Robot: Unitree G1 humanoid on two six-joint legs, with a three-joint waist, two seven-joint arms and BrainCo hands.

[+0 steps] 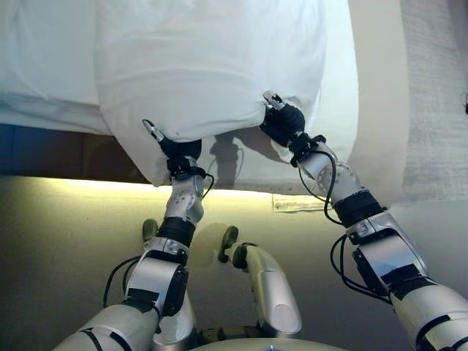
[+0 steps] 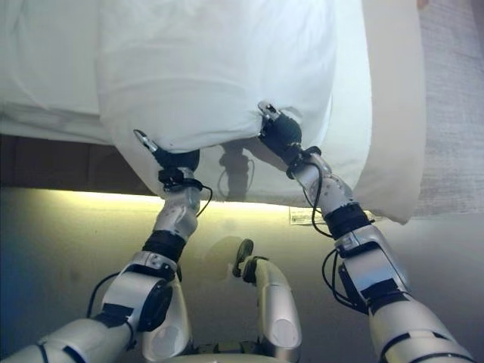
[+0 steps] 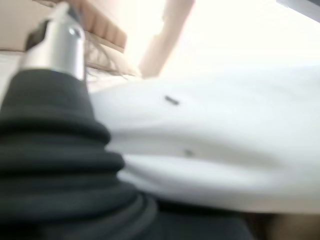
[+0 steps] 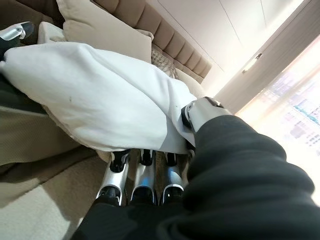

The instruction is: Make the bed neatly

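The right hand (image 1: pixel 281 121) pinches the white duvet (image 1: pixel 212 66) over the bed (image 1: pixel 44 66), the open left hand is under it; keep hands level, lower it squarely.

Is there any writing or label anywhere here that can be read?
None can be read.
A small white tag hangs at the bed's lower edge, below the duvet; its print is too small to make out.
The duvet, held by the right hand, shows no print.

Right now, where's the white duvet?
The white duvet is held up at the bed's near edge, centre of the eye views, its lower edge gripped by the right hand, with the open left hand under it.
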